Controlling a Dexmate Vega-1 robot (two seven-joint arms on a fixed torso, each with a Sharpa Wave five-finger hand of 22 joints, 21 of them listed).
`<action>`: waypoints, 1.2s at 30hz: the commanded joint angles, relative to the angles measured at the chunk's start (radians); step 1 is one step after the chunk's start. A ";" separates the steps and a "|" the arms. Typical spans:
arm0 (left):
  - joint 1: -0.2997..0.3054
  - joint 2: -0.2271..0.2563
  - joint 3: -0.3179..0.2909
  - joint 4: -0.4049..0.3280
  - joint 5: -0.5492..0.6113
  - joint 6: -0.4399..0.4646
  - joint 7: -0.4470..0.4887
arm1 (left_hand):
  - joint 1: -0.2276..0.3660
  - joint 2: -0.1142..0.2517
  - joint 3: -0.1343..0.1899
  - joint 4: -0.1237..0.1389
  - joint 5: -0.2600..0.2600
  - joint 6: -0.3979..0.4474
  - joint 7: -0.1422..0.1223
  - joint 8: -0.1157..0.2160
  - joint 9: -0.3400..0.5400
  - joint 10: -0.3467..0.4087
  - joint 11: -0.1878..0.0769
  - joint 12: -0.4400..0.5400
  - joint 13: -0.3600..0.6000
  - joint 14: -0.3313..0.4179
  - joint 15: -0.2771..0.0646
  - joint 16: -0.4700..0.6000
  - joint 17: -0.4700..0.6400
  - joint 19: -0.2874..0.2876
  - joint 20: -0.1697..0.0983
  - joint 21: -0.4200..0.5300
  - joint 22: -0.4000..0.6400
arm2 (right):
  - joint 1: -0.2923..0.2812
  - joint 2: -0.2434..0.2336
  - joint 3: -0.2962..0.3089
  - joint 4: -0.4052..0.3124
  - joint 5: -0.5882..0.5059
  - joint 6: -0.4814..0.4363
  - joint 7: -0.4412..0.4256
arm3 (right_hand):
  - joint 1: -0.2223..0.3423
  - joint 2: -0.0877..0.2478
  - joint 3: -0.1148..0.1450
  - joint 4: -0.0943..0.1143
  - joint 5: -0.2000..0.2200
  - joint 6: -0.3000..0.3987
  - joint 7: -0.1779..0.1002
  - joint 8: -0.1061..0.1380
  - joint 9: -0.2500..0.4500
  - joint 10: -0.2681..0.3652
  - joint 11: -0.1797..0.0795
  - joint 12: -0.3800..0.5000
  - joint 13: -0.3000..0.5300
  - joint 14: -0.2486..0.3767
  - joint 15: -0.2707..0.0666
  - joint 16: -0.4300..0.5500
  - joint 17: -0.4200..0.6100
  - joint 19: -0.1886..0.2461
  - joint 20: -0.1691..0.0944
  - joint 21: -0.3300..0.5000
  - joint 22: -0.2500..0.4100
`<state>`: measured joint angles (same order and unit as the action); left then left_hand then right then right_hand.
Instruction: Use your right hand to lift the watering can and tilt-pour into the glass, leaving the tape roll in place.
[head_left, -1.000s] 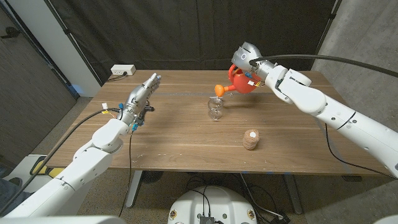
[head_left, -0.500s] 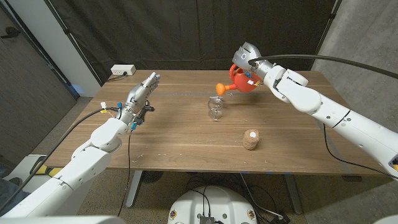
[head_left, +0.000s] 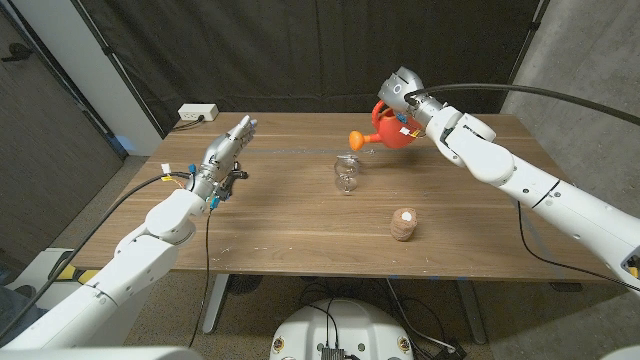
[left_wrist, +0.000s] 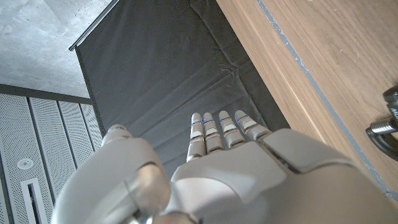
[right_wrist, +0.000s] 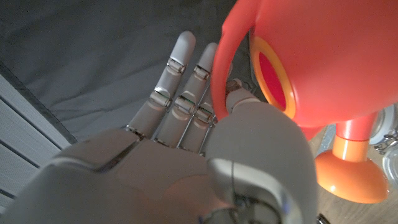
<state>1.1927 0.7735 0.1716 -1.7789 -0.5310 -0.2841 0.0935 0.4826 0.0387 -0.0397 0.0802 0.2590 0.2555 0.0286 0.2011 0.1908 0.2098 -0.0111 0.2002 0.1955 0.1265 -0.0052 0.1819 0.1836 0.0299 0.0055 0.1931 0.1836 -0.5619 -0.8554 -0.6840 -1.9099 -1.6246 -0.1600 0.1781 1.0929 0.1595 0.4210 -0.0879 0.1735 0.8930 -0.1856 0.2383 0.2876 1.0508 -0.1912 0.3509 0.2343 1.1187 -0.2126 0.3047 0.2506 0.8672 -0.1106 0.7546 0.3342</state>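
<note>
A red watering can (head_left: 393, 131) with an orange spout head (head_left: 355, 139) hangs above the far middle of the table. My right hand (head_left: 401, 92) holds it by its handle. The spout points toward picture left and ends just above and behind a clear glass (head_left: 347, 175), which stands upright mid-table. In the right wrist view the can (right_wrist: 311, 62) shows close, its handle loop (right_wrist: 219, 81) hooked over my right hand (right_wrist: 180, 162). A brown tape roll (head_left: 403, 224) sits nearer the front, apart from both. My left hand (head_left: 227, 150) stands open over the table's left side, fingers straight.
A small black clamp-like object (head_left: 236, 176) lies beside my left hand, also seen as a black object (left_wrist: 387, 124) in the left wrist view. A white power strip (head_left: 197, 114) sits at the table's (head_left: 290, 230) far left corner. A dark curtain hangs behind.
My right hand has carried the watering can slightly up and to the right, so the spout head sits a little higher over the glass. The left hand, glass and tape roll stayed put.
</note>
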 joint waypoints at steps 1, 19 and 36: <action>-0.025 -0.009 0.016 0.020 -0.005 0.006 -0.017 | 0.003 -0.003 -0.005 0.004 0.001 0.008 -0.002 0.002 0.003 0.006 0.000 0.006 0.002 -0.001 0.003 0.009 0.003 -0.005 0.001 0.010 0.002 | -0.082 0.021 0.084 -0.024 0.132 -0.113 0.001 | -0.003 0.006 0.005 -0.003 0.001 -0.008 0.006 -0.003 -0.002 0.001 0.000 -0.004 0.001 0.009 -0.021 0.002 0.002 -0.006 -0.109 0.006 -0.001; -0.059 -0.013 0.032 0.045 -0.011 0.015 -0.031 | 0.004 -0.001 -0.008 0.005 0.001 0.009 -0.001 0.003 0.002 0.006 0.001 0.006 0.002 -0.001 0.002 0.009 0.002 -0.008 0.004 0.009 0.002 | -0.121 0.057 0.139 -0.033 0.393 -0.235 -0.037 | -0.019 0.026 0.004 0.013 0.003 -0.054 0.019 -0.027 -0.006 -0.026 -0.002 -0.018 0.009 0.004 -0.019 -0.003 0.006 -0.025 -0.109 0.025 -0.003; -0.064 -0.014 0.035 0.051 -0.014 0.017 -0.029 | 0.005 0.002 -0.011 0.006 0.002 0.010 -0.002 0.003 0.002 0.005 0.003 0.006 0.002 -0.001 0.004 0.010 0.002 -0.009 0.005 0.010 0.002 | -0.170 0.062 0.191 -0.042 0.647 -0.371 -0.098 | -0.026 0.033 0.010 0.025 0.004 -0.076 0.029 -0.034 -0.007 -0.034 -0.003 -0.029 0.003 -0.001 -0.018 -0.010 0.002 -0.028 -0.109 0.035 -0.003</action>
<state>1.1343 0.7611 0.2039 -1.7321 -0.5435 -0.2683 0.0651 0.4827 0.0386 -0.0453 0.0858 0.2590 0.2555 0.0286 0.2010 0.1909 0.2098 -0.0111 0.2002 0.1956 0.1265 -0.0052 0.1819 0.1836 0.0245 0.0110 0.1931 0.1836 -0.6970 -0.7959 -0.5327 -1.9430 -1.1436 -0.4525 0.1244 1.0687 0.1837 0.4305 -0.0699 0.1735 0.8209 -0.1572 0.2102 0.2785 1.0199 -0.1965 0.3281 0.2366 1.1185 -0.2124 0.2994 0.2506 0.8438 -0.1017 0.7844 0.3294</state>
